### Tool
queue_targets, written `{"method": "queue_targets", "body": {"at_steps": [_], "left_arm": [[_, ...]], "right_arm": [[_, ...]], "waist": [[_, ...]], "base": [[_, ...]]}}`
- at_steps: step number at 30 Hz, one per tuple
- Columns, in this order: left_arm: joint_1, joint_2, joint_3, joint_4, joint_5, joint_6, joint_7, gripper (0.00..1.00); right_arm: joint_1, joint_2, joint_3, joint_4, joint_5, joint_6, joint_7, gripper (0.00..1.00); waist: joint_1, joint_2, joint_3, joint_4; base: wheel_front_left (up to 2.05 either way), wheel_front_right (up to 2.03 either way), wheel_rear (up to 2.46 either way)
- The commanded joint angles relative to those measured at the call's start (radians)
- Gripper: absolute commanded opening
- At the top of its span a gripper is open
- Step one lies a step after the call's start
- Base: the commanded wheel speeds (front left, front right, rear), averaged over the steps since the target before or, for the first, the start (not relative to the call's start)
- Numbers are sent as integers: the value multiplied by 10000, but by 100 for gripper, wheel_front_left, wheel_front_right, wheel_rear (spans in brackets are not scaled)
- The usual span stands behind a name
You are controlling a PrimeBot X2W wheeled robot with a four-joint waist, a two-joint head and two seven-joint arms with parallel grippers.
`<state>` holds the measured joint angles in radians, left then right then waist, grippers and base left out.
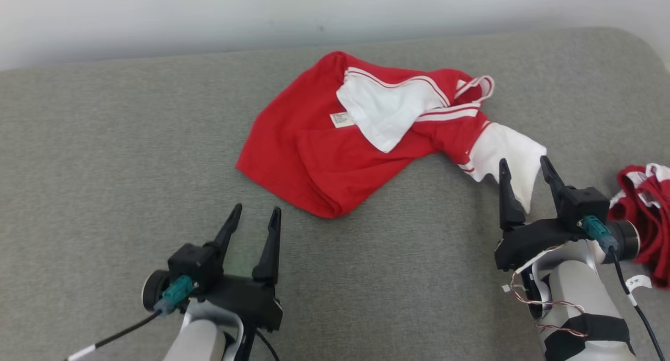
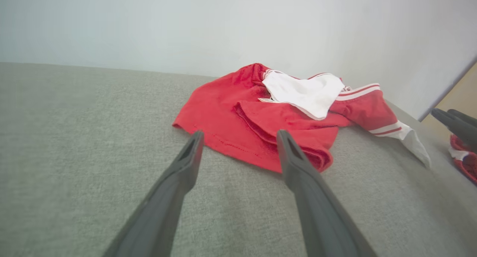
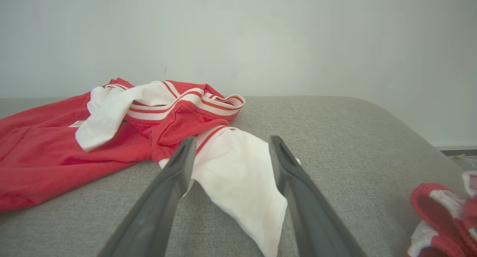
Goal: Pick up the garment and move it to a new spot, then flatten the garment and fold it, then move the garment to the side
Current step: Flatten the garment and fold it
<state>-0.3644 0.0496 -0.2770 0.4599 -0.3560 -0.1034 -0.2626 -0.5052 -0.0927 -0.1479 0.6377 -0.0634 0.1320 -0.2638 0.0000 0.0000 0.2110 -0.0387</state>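
The garment is a red top with white panels and striped trim, lying crumpled on the grey surface. It also appears in the left wrist view and the right wrist view. One white sleeve end trails toward my right gripper, which is open with its fingertips either side of the sleeve tip and nothing held. In the right wrist view the sleeve lies between the spread fingers. My left gripper is open and empty, a short way in front of the red hem.
A second red and white cloth bundle sits at the right edge, beside my right wrist. It is visible in the right wrist view too. A pale wall runs behind the surface, whose far right corner is rounded.
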Motion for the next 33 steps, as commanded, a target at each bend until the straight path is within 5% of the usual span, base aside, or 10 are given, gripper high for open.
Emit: {"method": "queue_targets", "body": {"at_steps": [1, 12, 19, 21, 22, 24, 33], "left_arm": [[-319, 15, 22, 255, 191, 86, -32, 100], [-2519, 29, 568, 3841, 791, 878, 26, 100], [-3504, 10, 433, 5422, 400, 672, 25, 100], [-3623, -12, 268, 5674, 196, 557, 18, 80], [-3649, -20, 194, 5769, 98, 537, 15, 45], [-3768, -35, -47, 5893, 70, 485, 7, 0], [-3930, 417, -121, 5317, 238, 698, -24, 0]], "right_arm": [[129, 24, 85, -82, 142, -24, -2, 100], [142, -52, 428, -640, 655, -24, -1, 100], [279, -6, 311, -626, 687, -24, -1, 100], [322, 20, 295, -605, 673, -24, -2, 100], [345, 36, 295, -598, 661, -24, -2, 100], [382, 53, 281, -585, 658, -24, -2, 100], [585, 118, 75, -555, 743, -24, -2, 100]], "waist": [[0, 0, 373, -451], [0, 0, 995, -1063], [0, 0, 1047, -1171], [0, 0, 1036, -1187], [0, 0, 1030, -1194], [0, 0, 1018, -1195], [0, 0, 878, -1086]], "base": [[0, 0, 0], [0, 0, 0], [0, 0, 0], [0, 0, 0], [0, 0, 0], [0, 0, 0], [0, 0, 0]]}}
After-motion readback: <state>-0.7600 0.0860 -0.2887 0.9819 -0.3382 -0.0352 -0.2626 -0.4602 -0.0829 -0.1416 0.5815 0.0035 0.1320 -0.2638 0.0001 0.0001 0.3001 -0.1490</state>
